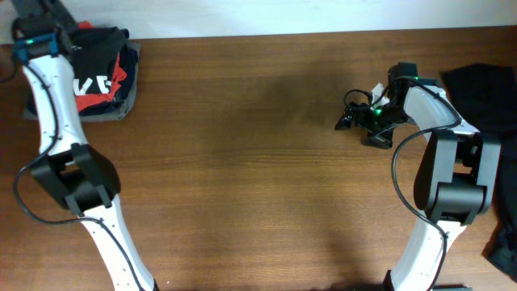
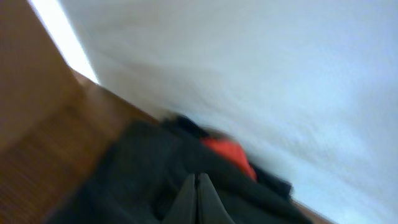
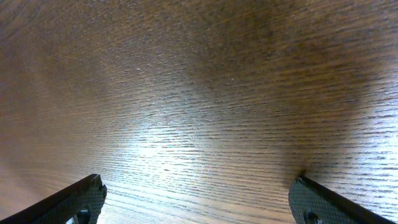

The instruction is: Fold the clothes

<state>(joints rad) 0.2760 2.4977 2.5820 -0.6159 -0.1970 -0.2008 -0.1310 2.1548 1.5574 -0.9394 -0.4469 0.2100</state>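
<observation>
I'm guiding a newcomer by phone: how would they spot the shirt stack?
On the wooden table, go to the far-left corner. The stack lies there, grey at the bottom; unlike the plain black heap at the right edge, it shows red fabric and white lettering.

Stacked shirts (image 1: 101,77) lie left, loose shirts (image 1: 485,97) right.

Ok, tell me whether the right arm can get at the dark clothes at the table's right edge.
Probably yes. The right gripper is open and empty over bare table, and the dark clothes lie close beside that arm, nothing between. It points away, so it must swing round.
</observation>
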